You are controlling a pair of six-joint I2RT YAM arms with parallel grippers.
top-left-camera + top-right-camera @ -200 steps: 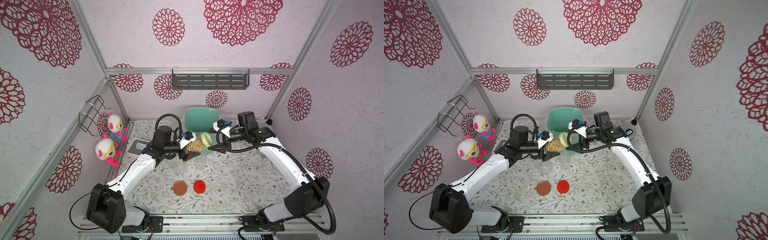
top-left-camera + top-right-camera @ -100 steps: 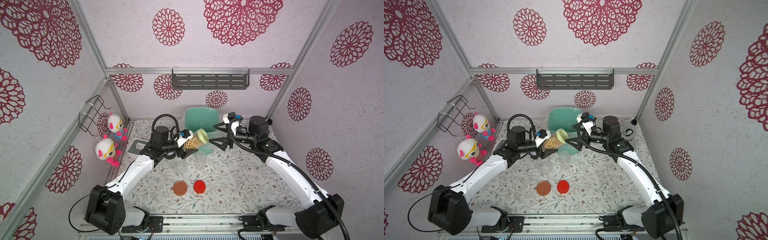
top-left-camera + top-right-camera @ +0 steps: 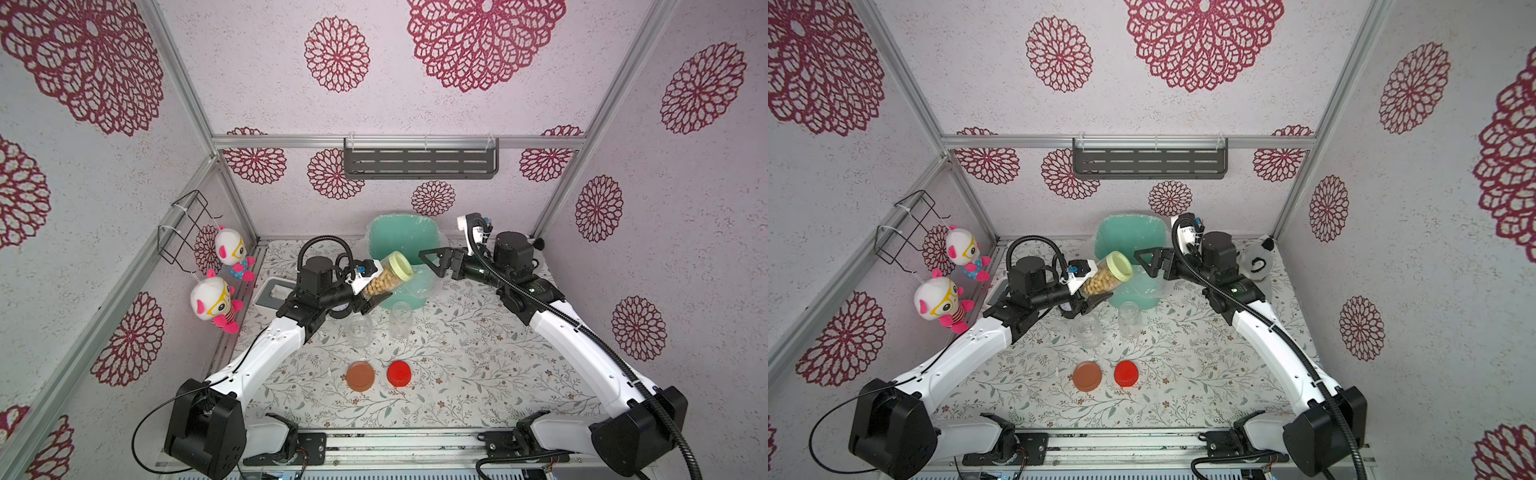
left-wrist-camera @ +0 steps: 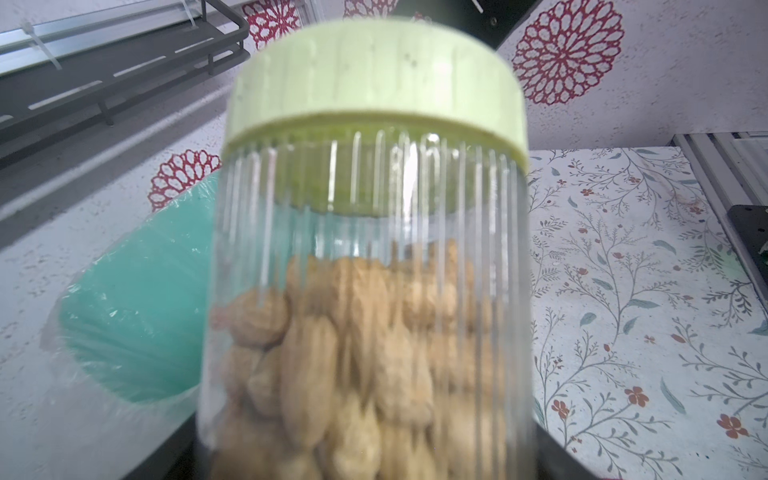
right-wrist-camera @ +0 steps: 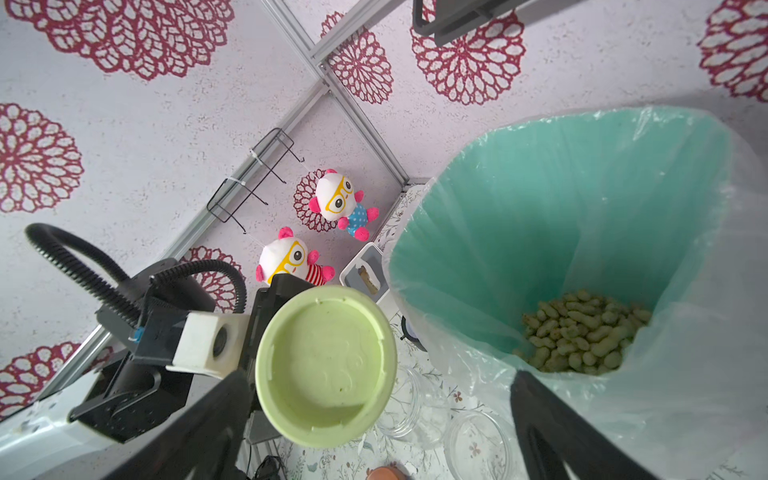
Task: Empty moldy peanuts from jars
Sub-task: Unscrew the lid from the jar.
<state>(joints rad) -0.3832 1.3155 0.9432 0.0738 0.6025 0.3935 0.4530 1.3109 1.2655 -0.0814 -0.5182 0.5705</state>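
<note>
A clear jar (image 3: 381, 280) of tan peanuts (image 4: 353, 353), capped by a pale yellow-green lid (image 3: 400, 265), hangs tilted in front of the teal bin (image 3: 415, 232). My left gripper (image 3: 371, 291) is shut on the jar's body. My right gripper (image 3: 436, 261) stands open just right of the lid, not touching it. In the right wrist view the lid (image 5: 326, 365) faces me, beside one dark finger (image 5: 199, 436). Two empty lidless jars (image 3: 360, 330) (image 3: 400, 320) stand on the table below. More peanuts (image 5: 582, 332) lie in the bin.
A brown-orange lid (image 3: 360, 375) and a red lid (image 3: 400, 372) lie near the table's front. A white box (image 3: 272, 293) sits by the left wall under two plush toys (image 3: 212, 297). The bin's clear liner (image 5: 685, 374) hangs over its rim. A grey shelf (image 3: 419, 162) hangs on the back wall.
My right gripper has risen a little and turned, staying beside the lid. The left gripper has tipped the jar's lid end upward and shifted slightly left.
</note>
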